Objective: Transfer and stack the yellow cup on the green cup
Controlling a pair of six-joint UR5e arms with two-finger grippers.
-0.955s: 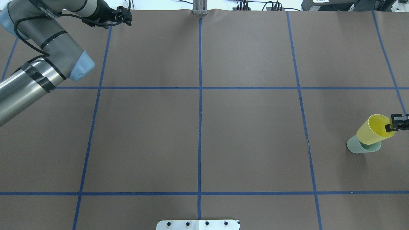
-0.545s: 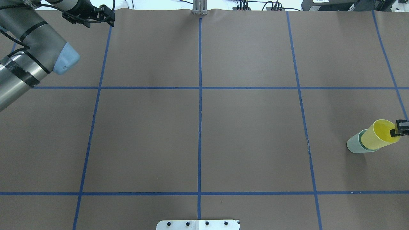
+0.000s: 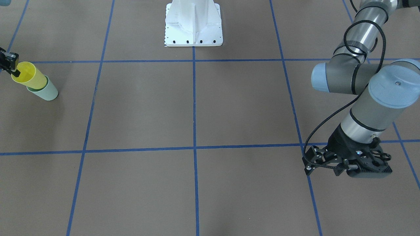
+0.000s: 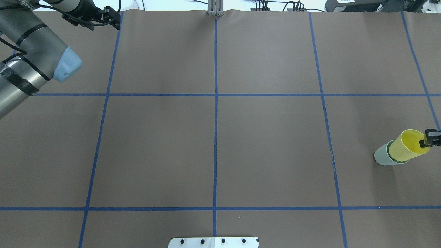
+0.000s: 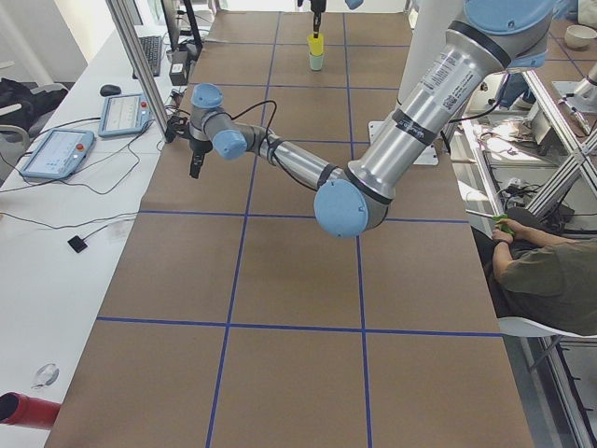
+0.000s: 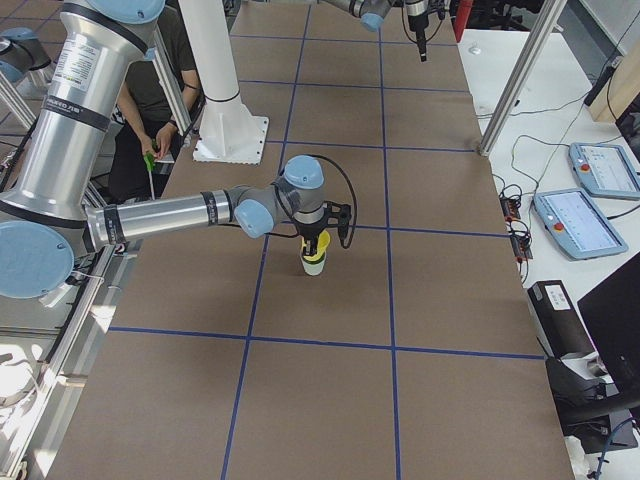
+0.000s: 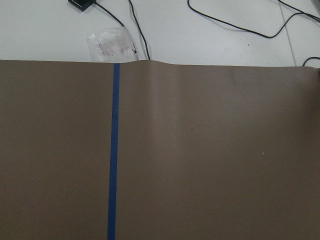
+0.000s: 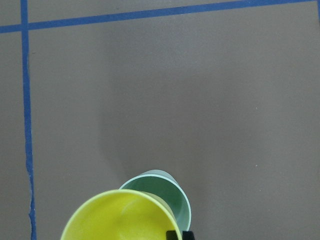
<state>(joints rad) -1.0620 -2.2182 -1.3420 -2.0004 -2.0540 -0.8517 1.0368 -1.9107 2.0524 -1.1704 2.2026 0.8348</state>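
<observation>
The yellow cup (image 4: 406, 150) sits tilted, nested in the green cup (image 4: 381, 157), near the table's right edge. My right gripper (image 4: 427, 142) is shut on the yellow cup's rim, one finger inside it. The front view shows the same yellow cup (image 3: 29, 77), green cup (image 3: 47, 92) and right gripper (image 3: 9, 62). In the right wrist view the yellow cup's rim (image 8: 120, 217) fills the bottom, with the green cup's rim (image 8: 167, 192) behind it. My left gripper (image 4: 118, 20) is open and empty at the far left corner of the table, also in the front view (image 3: 309, 162).
Blue tape lines divide the brown table cover. The robot's white base plate (image 4: 213, 242) lies at the near edge. Cables and a plastic bag (image 7: 111, 44) lie beyond the far edge. A seated person (image 5: 550, 271) is beside the table.
The yellow cup has dropped lower into the green cup, with my right gripper following it down. My left arm has drawn back to the left and toward the far corner.
</observation>
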